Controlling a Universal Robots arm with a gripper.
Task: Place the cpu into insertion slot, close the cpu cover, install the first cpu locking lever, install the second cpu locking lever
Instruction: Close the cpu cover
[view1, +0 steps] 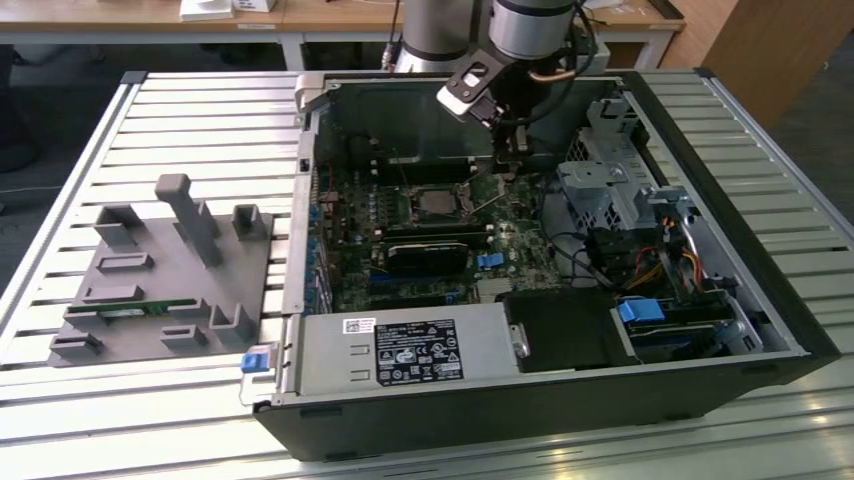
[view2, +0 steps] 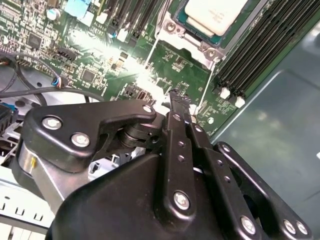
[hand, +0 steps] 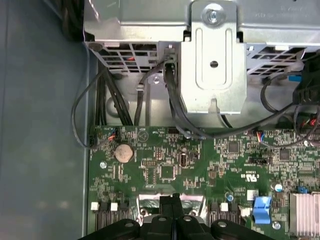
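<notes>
**End effector parked by socket, cpu already seated**

The end effector (view1: 509, 172) is hanging inside the open computer case (view1: 534, 420). Its fingers are pressing together, with nothing visibly between them in both wrist views. The cpu (view2: 215, 14) is sitting in the socket on the motherboard (hand: 200, 160), pale metal top facing up. In the exterior view the end effector is standing just beside the socket, at about 2 o'clock from it.

I cannot tell whether the cpu cover (view2: 171, 26) is latched. A thin bright rod (view1: 495, 204), probably a locking lever, is sticking out at the socket's 3 o'clock side. The narrow closed tips are likely being held that way to push or hook it.

The case is also holding a power supply (view1: 400, 352) at 6 o'clock and a drive cage (view1: 607, 190) at 3 o'clock. On the desk (view1: 200, 110), at the case's 9 o'clock, a grey fixture tray (view1: 200, 290) is carrying a small green module (view1: 134, 311) in one slot.
</notes>
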